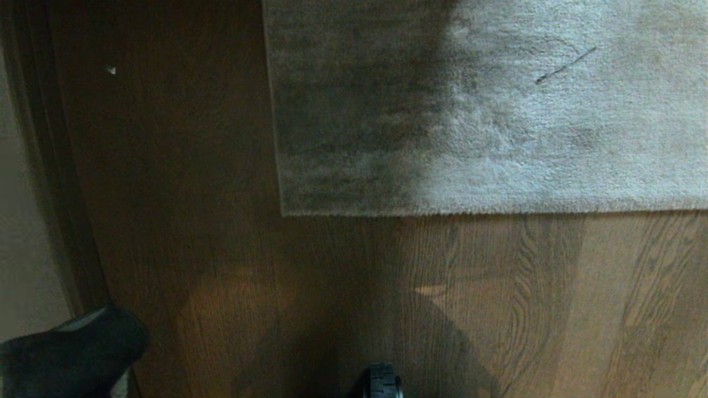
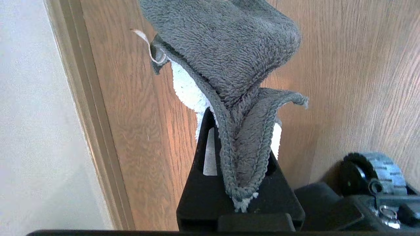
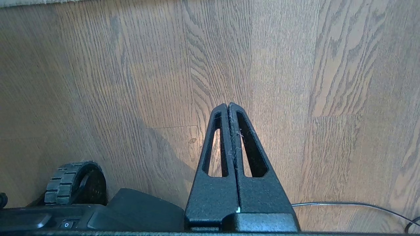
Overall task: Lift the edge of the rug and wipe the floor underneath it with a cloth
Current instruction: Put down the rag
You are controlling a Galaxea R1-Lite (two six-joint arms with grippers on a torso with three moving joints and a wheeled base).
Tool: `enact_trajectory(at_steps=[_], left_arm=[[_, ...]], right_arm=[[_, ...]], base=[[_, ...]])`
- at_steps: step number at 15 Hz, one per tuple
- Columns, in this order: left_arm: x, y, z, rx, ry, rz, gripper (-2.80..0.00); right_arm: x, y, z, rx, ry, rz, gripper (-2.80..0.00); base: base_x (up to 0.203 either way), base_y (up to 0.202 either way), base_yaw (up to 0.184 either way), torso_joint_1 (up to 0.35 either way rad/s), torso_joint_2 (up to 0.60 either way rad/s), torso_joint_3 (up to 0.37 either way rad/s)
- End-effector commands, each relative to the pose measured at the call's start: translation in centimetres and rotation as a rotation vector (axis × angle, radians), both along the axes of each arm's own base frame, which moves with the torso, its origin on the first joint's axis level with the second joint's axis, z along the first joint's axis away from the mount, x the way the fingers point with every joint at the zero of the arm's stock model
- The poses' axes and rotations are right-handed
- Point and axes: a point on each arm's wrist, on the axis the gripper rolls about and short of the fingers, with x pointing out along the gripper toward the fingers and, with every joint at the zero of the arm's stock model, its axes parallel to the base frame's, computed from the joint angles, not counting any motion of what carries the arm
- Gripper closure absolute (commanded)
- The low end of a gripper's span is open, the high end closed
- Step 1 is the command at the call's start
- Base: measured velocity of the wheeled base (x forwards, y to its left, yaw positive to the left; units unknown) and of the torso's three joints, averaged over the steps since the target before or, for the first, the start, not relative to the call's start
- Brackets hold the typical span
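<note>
The grey-beige rug (image 1: 498,110) lies flat across the far right of the head view. Its near rug edge (image 1: 498,211) runs straight along the brown wood-grain floor (image 1: 387,287), and its left side is in shadow. My left gripper (image 2: 241,131) is shut on the cloth (image 2: 229,49), a dark grey rag with a white underside that hangs out past the fingers. That cloth (image 1: 72,354) shows at the head view's bottom left, well short of the rug. My right gripper (image 3: 228,105) is shut and empty above bare floor (image 3: 295,82); a thin strip of rug (image 3: 32,2) shows beyond it.
A pale wall with a wooden baseboard (image 2: 88,114) runs along the left, close to the cloth. The base's wheels (image 2: 377,173) (image 3: 75,180) sit beside each gripper. A thin cable (image 3: 344,205) lies on the floor on the right. A small pale speck (image 1: 110,69) lies left of the rug.
</note>
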Motion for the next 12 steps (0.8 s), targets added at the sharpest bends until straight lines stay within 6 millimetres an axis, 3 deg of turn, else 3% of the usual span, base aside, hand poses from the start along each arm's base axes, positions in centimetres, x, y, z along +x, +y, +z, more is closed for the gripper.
enact_trajectory(at_steps=[1, 7, 12], left_arm=[[0.0, 0.0, 0.0, 0.0, 0.018, -0.002, 0.0], [1.4, 0.0, 3.0, 0.001, 0.131, -0.034, 0.0], [4.6, -0.2, 5.6, 0.009, 0.164, -0.099, 0.0]], right_arm=[[0.0, 0.0, 0.0, 0.001, 0.001, 0.001, 0.0], [0.0, 0.0, 0.0, 0.001, 0.002, 0.001, 0.0], [0.0, 0.0, 0.0, 0.001, 0.001, 0.001, 0.0]], base=[[0.0, 0.0, 0.0, 0.0, 0.0, 0.0], [0.0, 0.0, 0.0, 0.0, 0.0, 0.0], [0.0, 0.0, 0.0, 0.0, 0.0, 0.0]])
